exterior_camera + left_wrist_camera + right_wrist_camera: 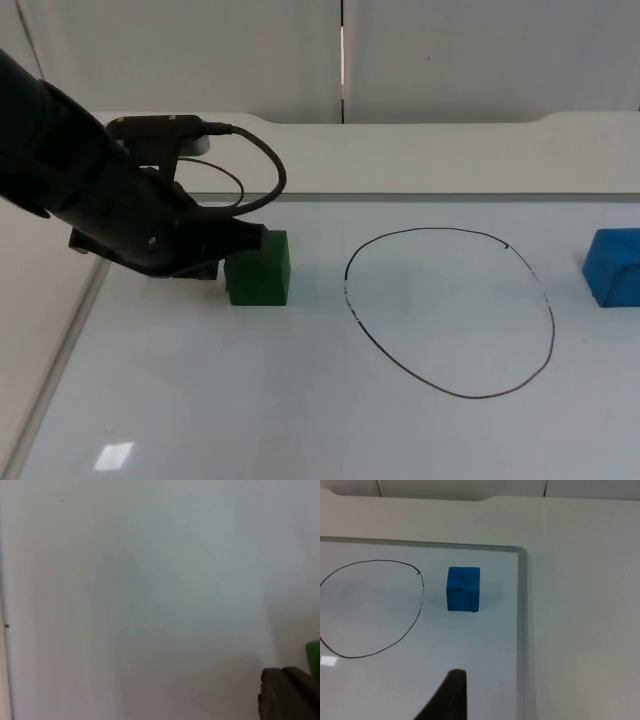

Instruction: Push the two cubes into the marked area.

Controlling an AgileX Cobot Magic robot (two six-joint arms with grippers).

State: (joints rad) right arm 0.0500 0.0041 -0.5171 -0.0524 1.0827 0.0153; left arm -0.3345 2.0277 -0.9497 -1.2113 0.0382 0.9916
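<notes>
The green cube (259, 268) sits on the counter (300, 400) just outside the left edge of the drawn ring (450, 313), with the left gripper (235, 245) pressed against its left side; its fingers are clenched. The blue cube (463, 589) lies outside the ring on its right, near the counter's edge, apart from the right gripper (451, 695), whose finger state I cannot tell

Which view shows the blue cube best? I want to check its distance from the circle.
The right wrist view: the whole blue cube sits apart from the circle, outside it. The top view cuts the cube off at the picture's edge; the left wrist view looks at bare table.
</notes>
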